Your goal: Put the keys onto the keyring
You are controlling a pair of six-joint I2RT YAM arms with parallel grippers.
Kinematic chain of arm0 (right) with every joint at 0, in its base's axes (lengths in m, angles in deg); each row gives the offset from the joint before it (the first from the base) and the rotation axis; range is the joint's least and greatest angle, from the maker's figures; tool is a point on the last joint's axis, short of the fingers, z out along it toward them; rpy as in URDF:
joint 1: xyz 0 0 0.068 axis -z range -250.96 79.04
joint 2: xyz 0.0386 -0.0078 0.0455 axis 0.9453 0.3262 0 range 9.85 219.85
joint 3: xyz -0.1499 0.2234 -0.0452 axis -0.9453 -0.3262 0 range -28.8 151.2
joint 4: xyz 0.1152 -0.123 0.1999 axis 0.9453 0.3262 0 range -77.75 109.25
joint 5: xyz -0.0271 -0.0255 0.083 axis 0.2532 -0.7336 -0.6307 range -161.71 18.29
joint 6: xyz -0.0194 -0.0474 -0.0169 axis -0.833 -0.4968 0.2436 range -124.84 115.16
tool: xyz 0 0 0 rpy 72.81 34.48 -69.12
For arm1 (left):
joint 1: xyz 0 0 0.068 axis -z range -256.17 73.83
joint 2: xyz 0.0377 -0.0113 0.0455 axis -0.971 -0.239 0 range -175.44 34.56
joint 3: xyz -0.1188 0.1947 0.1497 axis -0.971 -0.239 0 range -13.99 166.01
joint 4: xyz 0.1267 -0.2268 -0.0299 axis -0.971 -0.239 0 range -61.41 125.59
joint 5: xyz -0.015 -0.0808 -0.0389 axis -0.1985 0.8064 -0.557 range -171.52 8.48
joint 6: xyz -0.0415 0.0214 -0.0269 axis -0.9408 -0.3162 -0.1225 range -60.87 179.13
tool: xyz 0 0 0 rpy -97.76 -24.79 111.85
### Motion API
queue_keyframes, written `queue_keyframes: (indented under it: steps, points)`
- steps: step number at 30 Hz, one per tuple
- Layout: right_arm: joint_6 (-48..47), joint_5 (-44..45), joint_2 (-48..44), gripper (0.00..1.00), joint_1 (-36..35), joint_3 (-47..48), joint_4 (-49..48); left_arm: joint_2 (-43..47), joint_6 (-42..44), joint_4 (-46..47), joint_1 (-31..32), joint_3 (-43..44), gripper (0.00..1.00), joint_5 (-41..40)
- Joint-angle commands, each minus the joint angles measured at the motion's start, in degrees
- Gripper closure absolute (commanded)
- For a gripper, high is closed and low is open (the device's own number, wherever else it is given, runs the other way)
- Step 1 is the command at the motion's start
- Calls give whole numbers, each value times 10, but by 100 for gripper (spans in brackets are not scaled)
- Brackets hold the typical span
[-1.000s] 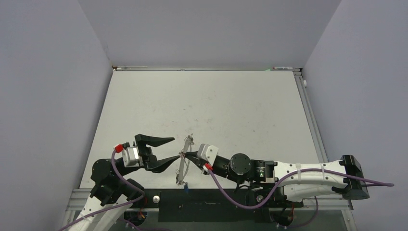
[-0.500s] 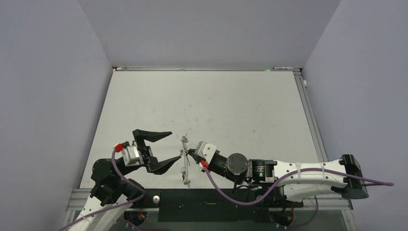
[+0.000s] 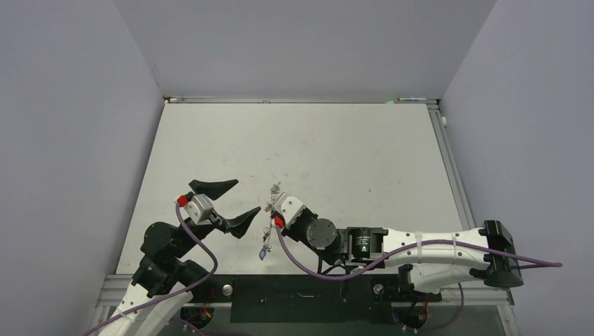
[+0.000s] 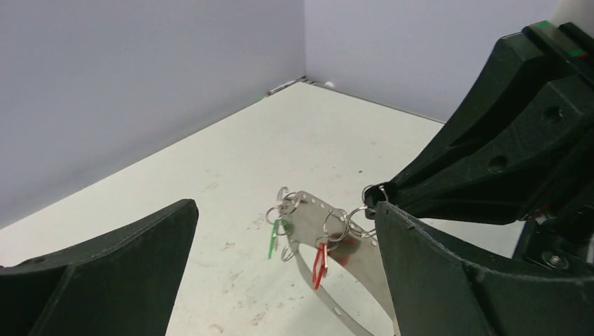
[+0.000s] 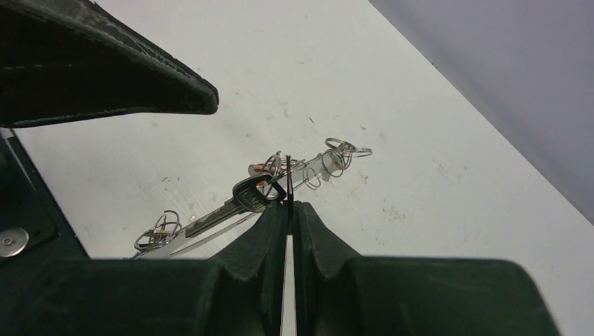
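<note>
The keyring, a thin grey metal band loop, hangs above the table near the front, pinched edge-on in my shut right gripper. In the right wrist view the fingertips clamp the keyring, and a black-headed key hangs beside them. In the left wrist view the keyring carries a green tag and a red tag on small rings. A blue tag dangles at its near end. My left gripper is open and empty just left of the ring, its near fingertip close to it.
The white table is walled by grey panels at the left, back and right. A black rail runs along the front edge below both arms. My left gripper's near finger fills the top left of the right wrist view.
My right gripper has carried the keyring a little farther back, and the ring has swung so the blue tag hangs lower. My left gripper has moved a little farther back and opened wider.
</note>
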Motion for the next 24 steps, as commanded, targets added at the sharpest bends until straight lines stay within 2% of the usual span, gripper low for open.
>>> queue_keyframes:
  steps: [1,6,17,24]
  points:
    - [40,47,14,95,28,34,22,-4,20,-36,-1,27,4,-98]
    - [87,2,40,95,84,56,71,-9,20,-54,-2,29,4,-157]
    - [97,-55,155,95,149,151,114,-14,24,-63,-8,34,4,-164]
    - [77,-127,293,95,190,296,123,-2,28,-65,-12,34,4,-178]
